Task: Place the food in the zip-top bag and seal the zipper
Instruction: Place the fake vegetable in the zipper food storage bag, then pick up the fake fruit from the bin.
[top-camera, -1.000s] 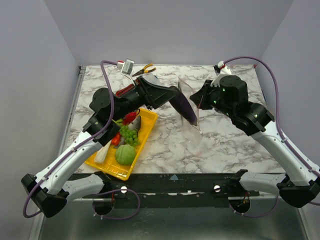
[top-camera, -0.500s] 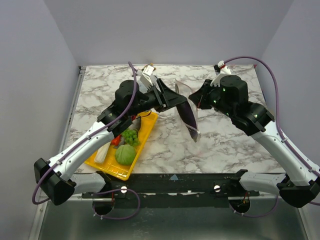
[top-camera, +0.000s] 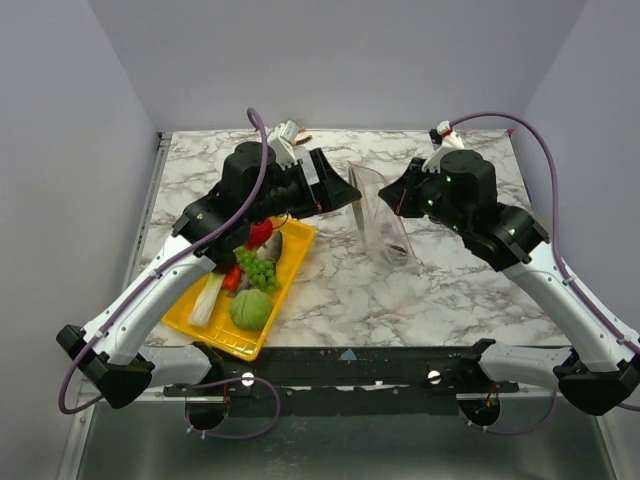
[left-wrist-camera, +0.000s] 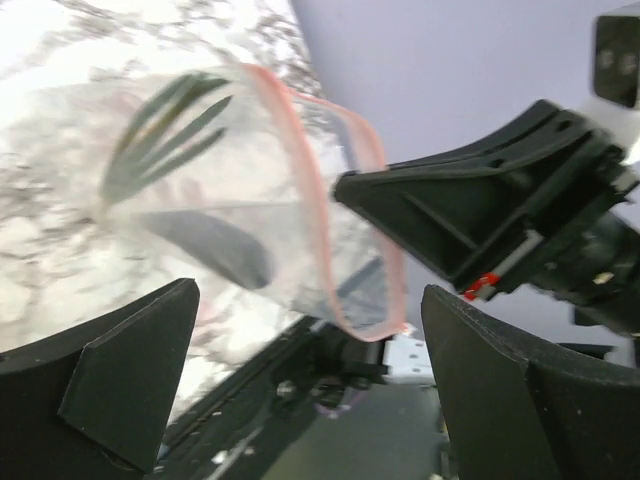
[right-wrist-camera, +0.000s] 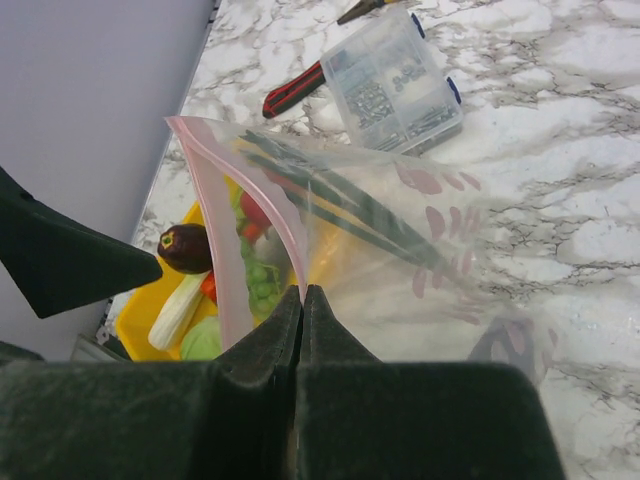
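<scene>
Top view: zip-top bag (top-camera: 383, 215) stands mid-counter (top-camera: 450, 290), its rim pinched by the right end effector (top-camera: 398, 200). The eggplant (top-camera: 397, 246) lies inside. The left end effector (top-camera: 340, 190) is spread and empty beside the mouth. The tray (top-camera: 222, 340) holds the cabbage (top-camera: 250, 308), leek (top-camera: 205, 300) and tomato (top-camera: 258, 235). Left wrist view: fingers wide apart, zipper (left-wrist-camera: 320, 230) gaping. Right wrist view: fingers pressed together on the bag's edge. Status, by judgement: at least two items bagged, others to load, zipper unsealed.
</scene>
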